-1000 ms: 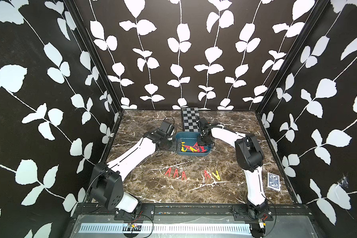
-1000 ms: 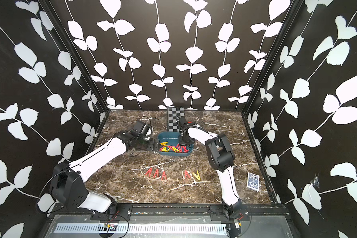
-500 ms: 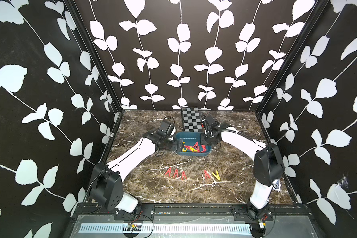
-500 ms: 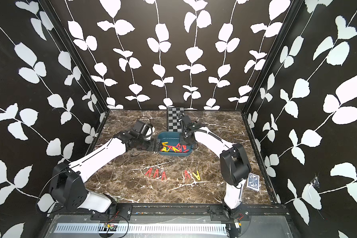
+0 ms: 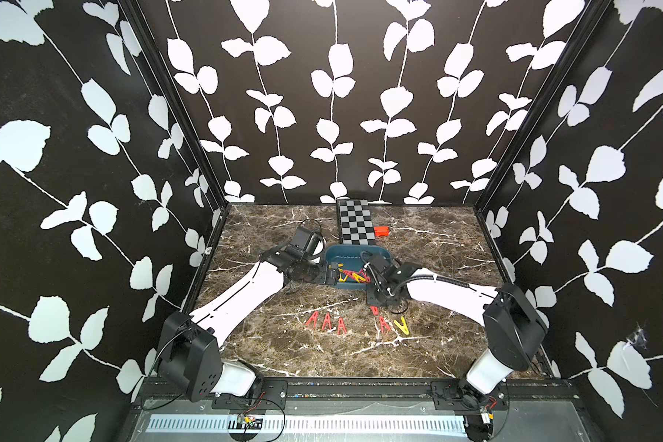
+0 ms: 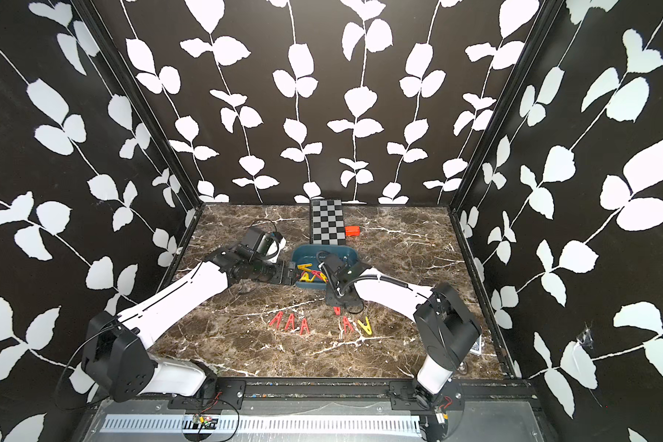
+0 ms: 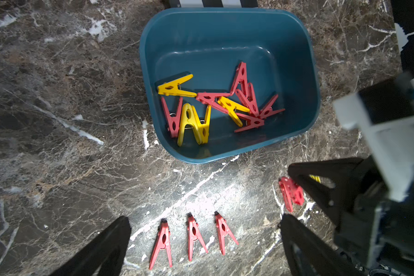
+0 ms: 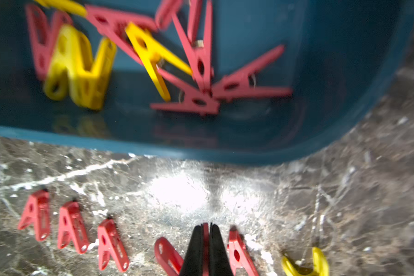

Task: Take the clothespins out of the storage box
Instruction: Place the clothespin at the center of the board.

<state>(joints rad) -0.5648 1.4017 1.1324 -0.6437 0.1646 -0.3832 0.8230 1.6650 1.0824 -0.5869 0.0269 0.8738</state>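
The teal storage box (image 5: 355,250) (image 7: 213,59) sits mid-table and holds several red and yellow clothespins (image 5: 351,275) (image 7: 215,105). In front of it, three red clothespins (image 5: 326,323) (image 7: 194,236) lie in a row, with a red one (image 5: 383,324) and a yellow one (image 5: 402,325) further right. My right gripper (image 5: 374,309) (image 8: 205,229) points down just behind that red one, shut on a red clothespin (image 7: 290,193) (image 8: 167,255). My left gripper (image 5: 332,272) (image 7: 204,218) stands open at the box's left edge, holding nothing.
A black-and-grey checkered board (image 5: 355,222) lies behind the box, with a small orange-red block (image 5: 381,231) beside it. A small patterned card pack (image 6: 476,346) shows by the right arm's base. Patterned walls close in the table on three sides.
My right arm has swung from over the box toward the front and come down beside the row on the table, carrying a red clothespin. The left arm has stayed put.
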